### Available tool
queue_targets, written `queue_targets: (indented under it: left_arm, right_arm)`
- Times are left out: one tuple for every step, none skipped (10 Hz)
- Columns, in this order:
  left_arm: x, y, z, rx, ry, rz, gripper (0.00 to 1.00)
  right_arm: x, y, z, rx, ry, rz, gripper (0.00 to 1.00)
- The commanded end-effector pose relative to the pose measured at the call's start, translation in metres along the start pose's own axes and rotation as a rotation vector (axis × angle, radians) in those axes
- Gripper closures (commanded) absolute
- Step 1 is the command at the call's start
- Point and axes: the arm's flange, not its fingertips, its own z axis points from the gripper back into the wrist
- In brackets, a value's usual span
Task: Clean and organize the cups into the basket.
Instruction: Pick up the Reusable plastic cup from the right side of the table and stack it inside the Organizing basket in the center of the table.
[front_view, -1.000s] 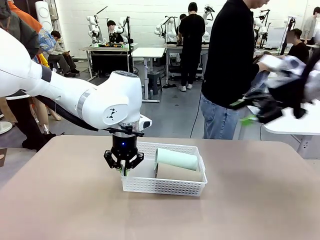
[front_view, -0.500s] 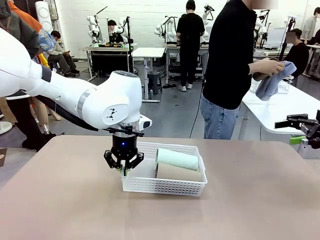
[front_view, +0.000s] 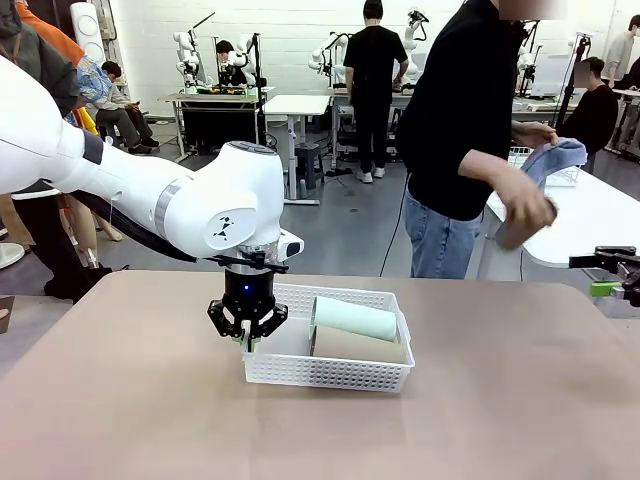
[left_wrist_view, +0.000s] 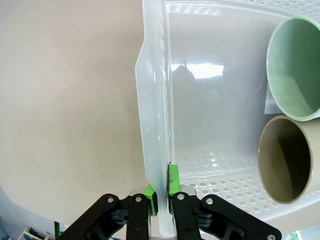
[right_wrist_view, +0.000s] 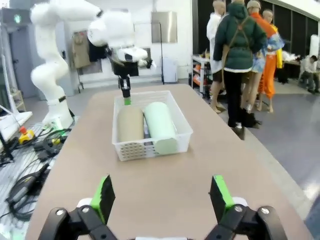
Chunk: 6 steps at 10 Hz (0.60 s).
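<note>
The left hand (left_wrist_view: 162, 192) is pinching the basket (front_view: 330, 375) by its wall, mint cup (front_view: 355, 318) and tan cup (front_view: 355, 346) lying inside on the worktop (front_view: 150, 420), the right hand (right_wrist_view: 162, 197) gaping empty, a third cup (front_view: 527, 222) waiting with the person (front_view: 460, 120).

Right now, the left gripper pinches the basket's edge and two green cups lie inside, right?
Not quite: there is one green cup and one tan cup. The left wrist view shows both lying in the basket, its edge pinched by the left gripper.
</note>
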Motion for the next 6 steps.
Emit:
queue_targets:
  left_arm:
    - [-0.0004,-0.0004,0.002,-0.003,-0.003,0.001,1.0]
    - [-0.0004,-0.0004,0.002,-0.003,-0.003,0.001,1.0]
    - [-0.0004,-0.0004,0.002,-0.003,-0.003,0.001,1.0]
    - [-0.0004,-0.0004,0.002,-0.003,-0.003,0.001,1.0]
    - [-0.0004,-0.0004,0.002,-0.003,-0.003,0.001,1.0]
    - [-0.0004,-0.0004,0.002,-0.003,-0.003,0.001,1.0]
  right_arm:
    - [0.0011,0.0027,-0.0003,0.015,-0.02,-0.003,0.0]
    - [0.0011,0.0027,-0.0003,0.015,-0.02,-0.003,0.0]
    - [0.0011,0.0027,-0.0003,0.015,-0.02,-0.003,0.0]
    - [0.0011,0.0027,-0.0003,0.015,-0.02,-0.003,0.0]
    - [0.0011,0.0027,-0.0003,0.015,-0.02,-0.003,0.0]
    - [0.0011,0.0027,-0.0003,0.015,-0.02,-0.003,0.0]
